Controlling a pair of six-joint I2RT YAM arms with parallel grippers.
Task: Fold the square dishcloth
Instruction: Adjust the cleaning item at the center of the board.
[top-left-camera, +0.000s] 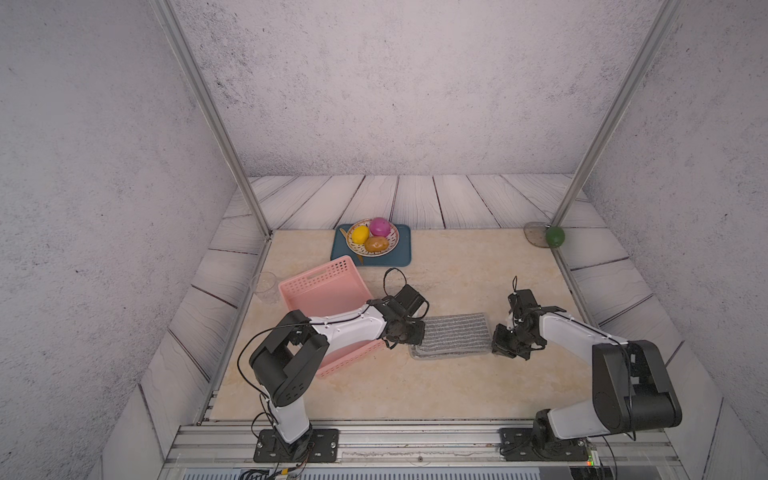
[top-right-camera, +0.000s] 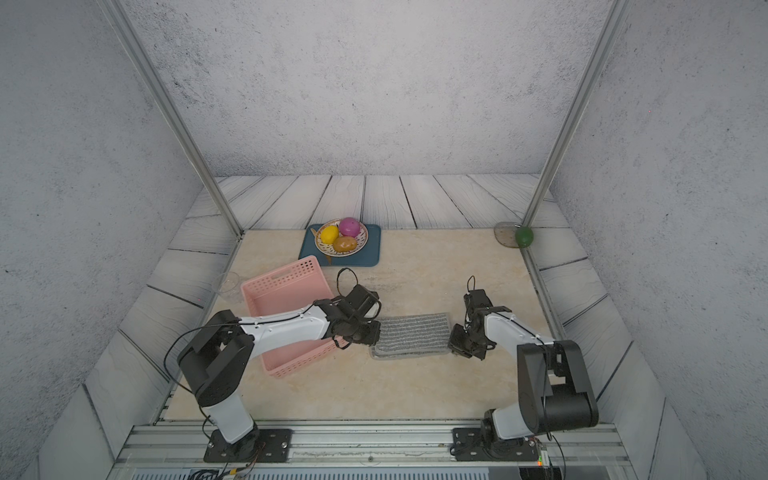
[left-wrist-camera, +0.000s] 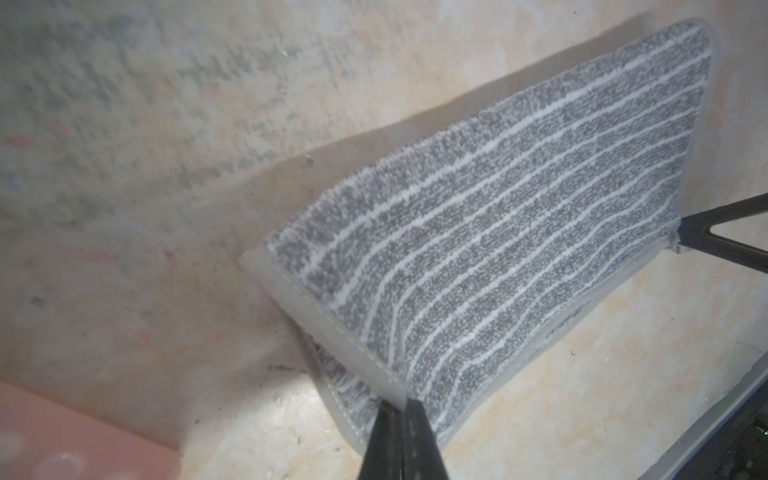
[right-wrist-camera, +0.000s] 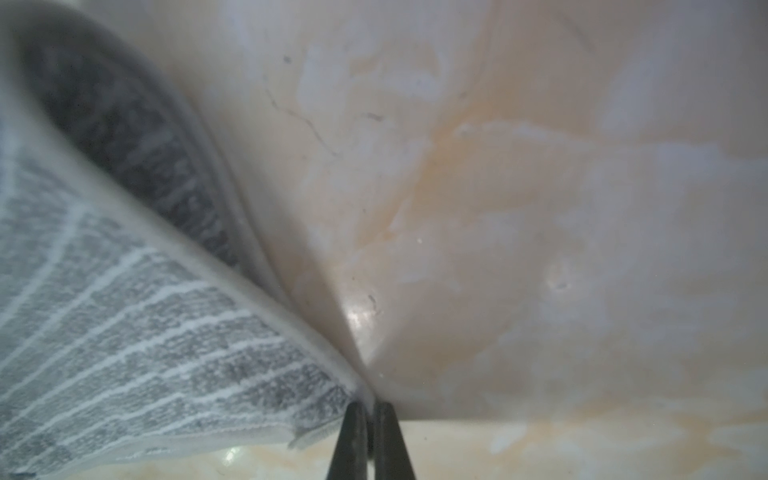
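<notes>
Both tools grip the square dishcloth (top-left-camera: 455, 334) mid-fold: left tool (left-wrist-camera: 395, 406) and right tool (right-wrist-camera: 370, 406) pinch neighbouring corners above the worktop (top-left-camera: 457, 395); next, seemingly, carry them across together, evenly.

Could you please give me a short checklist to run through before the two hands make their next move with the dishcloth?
1. Left hand shut on a dishcloth corner: ok.
2. Right hand shut on the opposite corner: ok.
3. Top layer resting flat on the lower layer: not ok, the held edge is lifted with a gap under it.
4. Held edge lined up with the lower layer's edge: cannot tell.
5. Basket apart from the dishcloth: ok, bare table shows between them in the left wrist view.
</notes>
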